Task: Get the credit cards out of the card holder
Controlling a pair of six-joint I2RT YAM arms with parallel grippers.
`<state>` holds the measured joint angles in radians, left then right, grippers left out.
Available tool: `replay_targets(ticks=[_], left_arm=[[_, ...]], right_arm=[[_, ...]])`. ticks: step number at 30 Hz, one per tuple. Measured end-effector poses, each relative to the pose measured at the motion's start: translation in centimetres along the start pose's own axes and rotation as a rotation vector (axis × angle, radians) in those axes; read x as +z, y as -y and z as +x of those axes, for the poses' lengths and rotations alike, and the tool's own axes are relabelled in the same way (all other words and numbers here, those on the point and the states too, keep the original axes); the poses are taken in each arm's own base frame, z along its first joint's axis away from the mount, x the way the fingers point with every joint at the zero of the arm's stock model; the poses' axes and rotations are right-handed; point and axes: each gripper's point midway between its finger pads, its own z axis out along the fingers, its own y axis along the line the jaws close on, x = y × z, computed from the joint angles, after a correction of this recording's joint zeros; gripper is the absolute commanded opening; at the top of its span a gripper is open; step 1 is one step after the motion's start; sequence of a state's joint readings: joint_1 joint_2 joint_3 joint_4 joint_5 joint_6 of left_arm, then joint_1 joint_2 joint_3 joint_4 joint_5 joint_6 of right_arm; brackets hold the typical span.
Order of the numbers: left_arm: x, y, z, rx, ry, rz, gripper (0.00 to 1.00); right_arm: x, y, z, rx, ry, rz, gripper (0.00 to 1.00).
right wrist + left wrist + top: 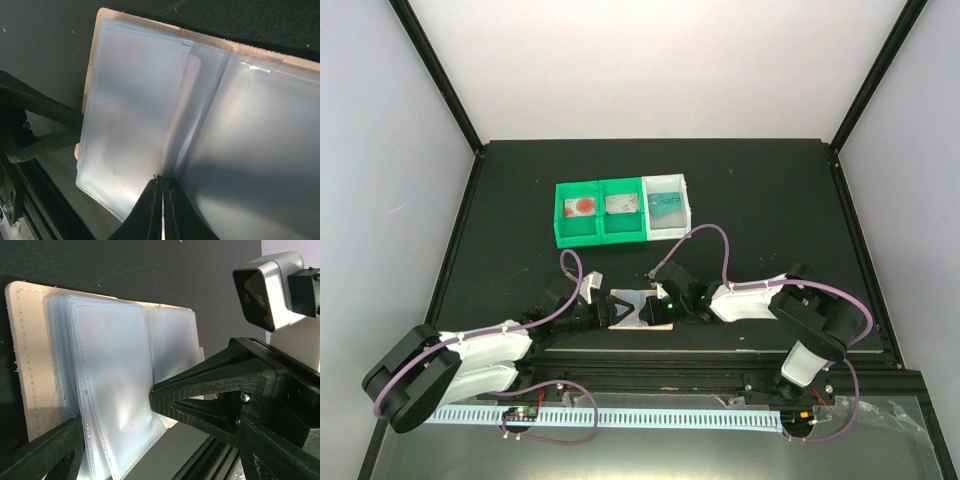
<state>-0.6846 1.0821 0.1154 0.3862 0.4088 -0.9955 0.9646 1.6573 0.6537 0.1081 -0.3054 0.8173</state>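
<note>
The tan card holder (642, 309) lies open near the table's front edge, between my two grippers. In the left wrist view its tan cover (30, 365) carries a fan of frosted clear sleeves (112, 385). My left gripper (112, 432) is open and straddles the sleeves' lower edge, with one fingertip (156, 399) touching a sleeve. My right gripper (162, 183) is shut, pinching the edge of one sleeve (180, 125) that stands up from the holder's fold. A teal credit card (667, 205) lies in the tray's white compartment. I cannot tell whether the sleeves hold a card.
The green-and-white three-compartment tray (560, 228) stands farther back. Its left compartment holds something with a red spot (582, 207) and the middle one a greyish card (621, 205). A metal rail (650, 372) runs just in front of the holder. Black frame posts border the table.
</note>
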Motion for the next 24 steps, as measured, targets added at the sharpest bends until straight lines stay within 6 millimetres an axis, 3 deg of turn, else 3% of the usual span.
replay_targets(ticks=[8,19,21,24], left_arm=[[0.0,0.8,0.0,0.003,-0.006,0.037,0.66],[-0.2,1.4,0.0,0.009,-0.011,0.06,0.29],[-0.2,1.4,0.0,0.011,-0.011,0.06,0.29],[-0.2,1.3,0.1,0.017,-0.012,0.058,0.41]], right_arm=[[0.0,0.0,0.0,-0.002,0.004,-0.005,0.04],[0.0,-0.1,0.0,-0.003,0.009,-0.02,0.05],[0.1,-0.2,0.0,-0.004,0.012,-0.025,0.07],[0.0,-0.2,0.0,-0.004,0.017,-0.032,0.07]])
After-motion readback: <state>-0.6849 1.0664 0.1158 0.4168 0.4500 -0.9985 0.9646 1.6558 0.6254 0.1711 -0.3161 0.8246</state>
